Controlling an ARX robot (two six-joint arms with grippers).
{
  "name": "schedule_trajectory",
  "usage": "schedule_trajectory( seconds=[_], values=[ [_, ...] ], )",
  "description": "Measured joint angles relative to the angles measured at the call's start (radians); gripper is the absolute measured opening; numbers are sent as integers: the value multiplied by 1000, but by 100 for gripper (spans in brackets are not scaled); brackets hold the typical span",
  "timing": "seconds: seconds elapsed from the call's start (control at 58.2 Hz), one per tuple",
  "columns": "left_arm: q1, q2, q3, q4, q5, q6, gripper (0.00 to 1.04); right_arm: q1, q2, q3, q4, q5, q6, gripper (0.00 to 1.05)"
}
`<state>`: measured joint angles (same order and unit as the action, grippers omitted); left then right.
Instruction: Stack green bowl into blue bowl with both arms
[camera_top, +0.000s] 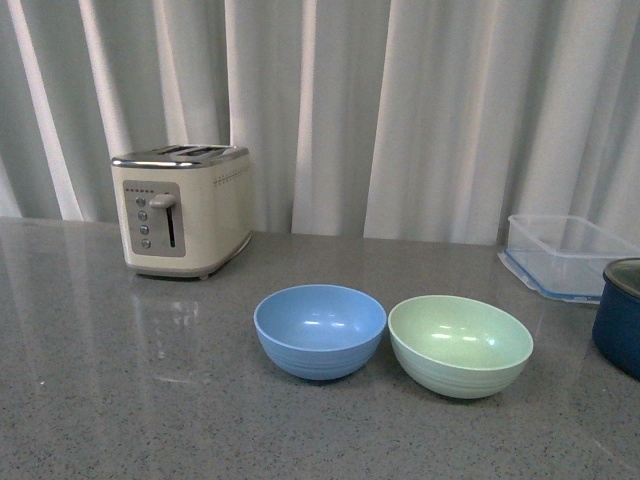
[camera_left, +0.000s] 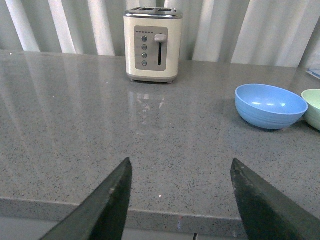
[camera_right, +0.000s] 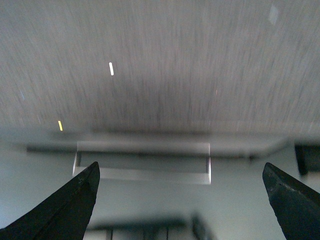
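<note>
The blue bowl (camera_top: 320, 330) and the green bowl (camera_top: 460, 344) stand upright side by side on the grey countertop, rims almost touching, green on the right. Neither arm shows in the front view. In the left wrist view my left gripper (camera_left: 181, 167) is open and empty over the counter's near edge, with the blue bowl (camera_left: 271, 105) well ahead of it and a sliver of the green bowl (camera_left: 313, 107) at the frame's edge. My right gripper (camera_right: 181, 172) is open with nothing between its fingers; its view is motion-blurred and shows no bowl.
A cream toaster (camera_top: 185, 210) stands at the back left, also visible as the toaster (camera_left: 152, 44) in the left wrist view. A clear plastic container (camera_top: 568, 255) and a dark navy pot (camera_top: 620, 315) sit at the right edge. White curtains hang behind the counter.
</note>
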<state>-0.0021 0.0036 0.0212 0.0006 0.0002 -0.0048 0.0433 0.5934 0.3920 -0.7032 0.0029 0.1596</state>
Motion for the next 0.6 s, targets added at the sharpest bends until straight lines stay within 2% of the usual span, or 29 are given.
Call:
schedule_trajectory(
  seconds=[0.052, 0.223, 0.602],
  values=[
    [0, 0, 0, 0, 0, 0, 69, 11, 132, 71, -31, 1, 12, 95],
    [0, 0, 0, 0, 0, 0, 99, 66, 412, 305, 29, -1, 26, 95],
    [0, 0, 0, 0, 0, 0, 98, 125, 835, 645, 117, -32, 76, 95]
  ],
)
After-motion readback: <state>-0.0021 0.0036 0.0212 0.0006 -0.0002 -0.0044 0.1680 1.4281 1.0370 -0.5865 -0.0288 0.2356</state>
